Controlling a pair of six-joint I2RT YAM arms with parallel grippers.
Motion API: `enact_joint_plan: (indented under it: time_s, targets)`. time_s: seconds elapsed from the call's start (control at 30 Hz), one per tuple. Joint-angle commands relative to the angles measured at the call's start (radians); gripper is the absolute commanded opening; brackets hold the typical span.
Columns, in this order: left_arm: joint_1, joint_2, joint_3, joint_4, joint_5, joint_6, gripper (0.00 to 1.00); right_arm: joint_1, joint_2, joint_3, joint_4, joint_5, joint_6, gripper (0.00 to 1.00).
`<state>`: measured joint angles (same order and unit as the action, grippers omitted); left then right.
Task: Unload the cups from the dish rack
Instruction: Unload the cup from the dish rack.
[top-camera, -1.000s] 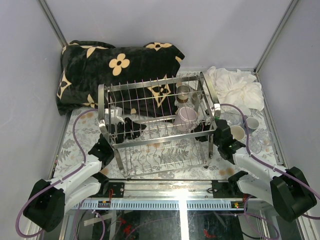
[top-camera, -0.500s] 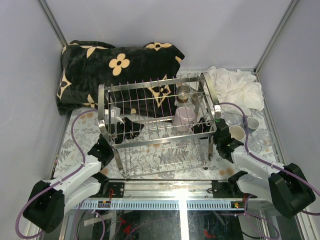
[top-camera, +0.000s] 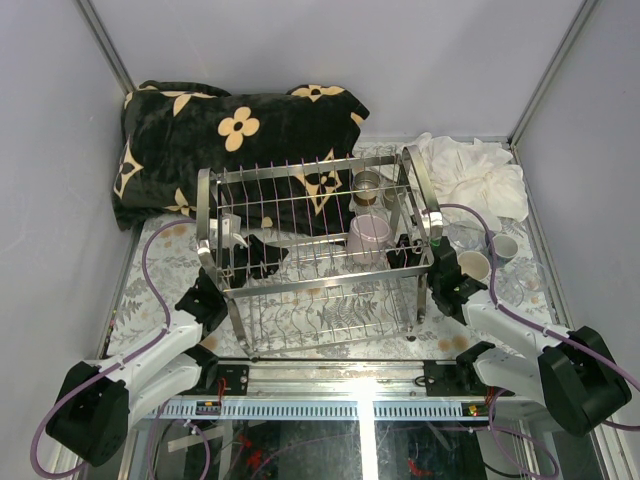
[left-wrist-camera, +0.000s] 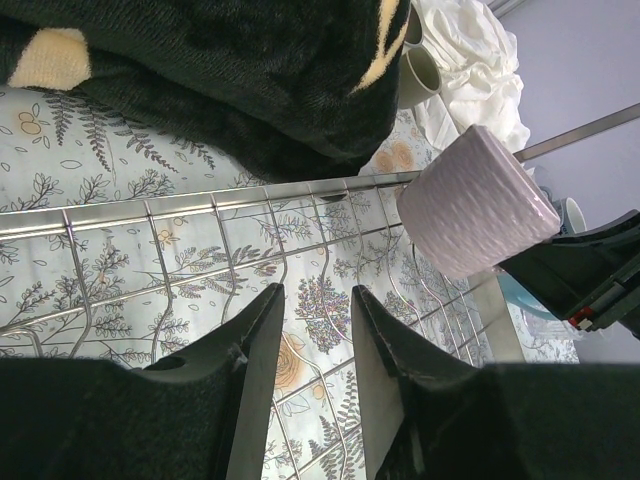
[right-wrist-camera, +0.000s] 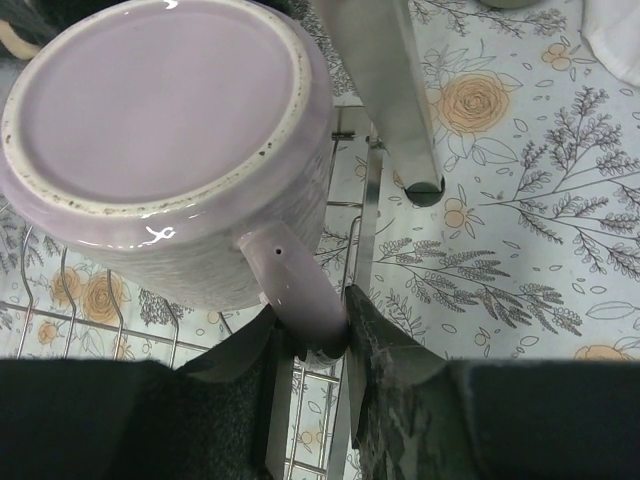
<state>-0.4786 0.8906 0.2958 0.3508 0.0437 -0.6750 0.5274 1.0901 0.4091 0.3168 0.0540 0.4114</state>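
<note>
The chrome wire dish rack (top-camera: 312, 285) stands mid-table. A pink-mauve mug (top-camera: 370, 236) lies tilted in its lower tier at the right end, base toward my right wrist camera (right-wrist-camera: 160, 130). My right gripper (right-wrist-camera: 315, 320) is shut on the mug's handle (right-wrist-camera: 300, 285), reaching in from the rack's right end (top-camera: 408, 252). My left gripper (top-camera: 255, 255) is inside the rack at its left; its jaws (left-wrist-camera: 315, 295) stand slightly apart over the wire floor with nothing between them. The mug (left-wrist-camera: 475, 205) shows at the right of that view. A grey cup (top-camera: 368, 185) sits at the rack's back right.
A black blanket with cream flowers (top-camera: 230, 140) lies behind the rack, and a white cloth (top-camera: 475, 175) lies at the back right. Cream cups (top-camera: 474, 265) and clear glasses (top-camera: 465, 236) stand on the floral table right of the rack. The rack's looped end handle (right-wrist-camera: 385, 90) is beside the mug.
The right gripper has nudged the pink-mauve mug slightly leftward and back inside the rack, still holding its handle. The left arm has stayed put.
</note>
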Motion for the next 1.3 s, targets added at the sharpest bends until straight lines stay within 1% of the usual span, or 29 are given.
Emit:
enact_joint_plan:
  time_s: [0.0,0.23,0.37,0.53,0.6,0.7,0.77,0.8,0.87,0.93,1.1,1.13,1.17,1.27]
  targets:
    - [-0.025,0.012,0.018,0.025,-0.012,0.009,0.33,0.095,0.002,0.049,-0.014,-0.095,-0.057,0.17]
    - [-0.025,0.016,0.019,0.029,-0.009,0.01,0.33,0.095,0.006,0.068,-0.041,-0.184,-0.091,0.21]
    - [-0.025,0.014,0.018,0.026,-0.014,0.012,0.34,0.095,0.041,0.082,-0.044,-0.221,-0.096,0.27]
    - [-0.025,0.02,0.02,0.028,-0.013,0.012,0.34,0.095,0.056,0.083,-0.042,-0.222,-0.103,0.27]
    - [-0.025,0.022,0.022,0.03,-0.013,0.012,0.34,0.095,0.052,0.081,-0.042,-0.223,-0.11,0.19]
    - [-0.025,0.025,0.023,0.031,-0.01,0.011,0.34,0.095,0.04,0.072,-0.037,-0.2,-0.104,0.17]
    - [-0.025,0.025,0.022,0.032,-0.01,0.011,0.34,0.095,0.035,0.067,-0.032,-0.193,-0.1,0.13]
    - [-0.025,0.025,0.022,0.033,-0.01,0.011,0.34,0.095,0.035,0.066,-0.031,-0.193,-0.099,0.13]
    - [-0.025,0.025,0.022,0.033,-0.008,0.011,0.34,0.095,0.034,0.065,-0.03,-0.192,-0.099,0.16]
    - [-0.025,0.023,0.022,0.031,-0.009,0.011,0.34,0.095,0.036,0.066,-0.033,-0.195,-0.101,0.22]
    - [-0.024,0.022,0.021,0.032,-0.009,0.011,0.34,0.095,0.035,0.065,-0.045,-0.197,-0.105,0.27]
    - [-0.024,0.023,0.021,0.031,-0.008,0.011,0.34,0.095,0.034,0.066,-0.045,-0.197,-0.105,0.26]
    - [-0.024,0.022,0.022,0.031,-0.01,0.011,0.34,0.095,0.033,0.065,-0.044,-0.195,-0.103,0.21]
    - [-0.025,0.02,0.019,0.031,-0.01,0.009,0.34,0.095,0.024,0.048,-0.032,-0.19,-0.089,0.02]
